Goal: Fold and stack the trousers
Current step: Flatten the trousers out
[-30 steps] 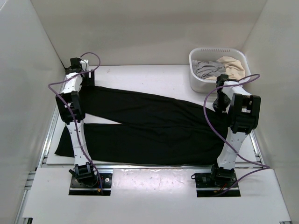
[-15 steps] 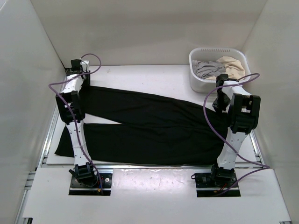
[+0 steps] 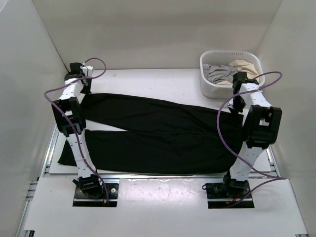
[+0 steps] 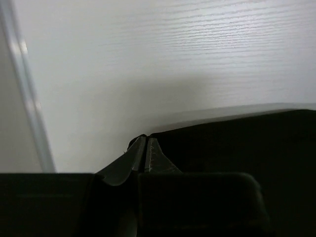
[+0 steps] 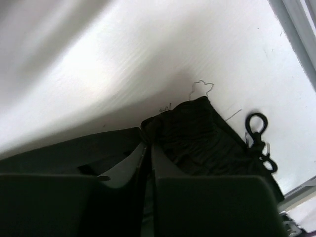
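The black trousers (image 3: 158,133) lie flat across the white table, legs running left and waist at the right. My left gripper (image 3: 82,89) is at the far-left corner of the upper leg. In the left wrist view its fingers (image 4: 144,144) are shut on the edge of the trousers (image 4: 237,143). My right gripper (image 3: 237,104) is at the far-right waist corner. In the right wrist view its jaws (image 5: 148,142) stand nearly together with a bunched corner of the waistband (image 5: 197,133) between them. A black drawstring (image 5: 257,129) lies loose beside the waist.
A white basket (image 3: 210,90) at the back right holds a grey garment (image 3: 217,73) and a beige garment (image 3: 247,66), close behind my right wrist. White walls enclose the table on three sides. A metal rail (image 4: 24,98) runs along the left table edge.
My left gripper has gone from open to shut on the leg's corner and drawn slightly to the front-left. My right arm has shifted back toward the basket, its jaws still pinching the waist.
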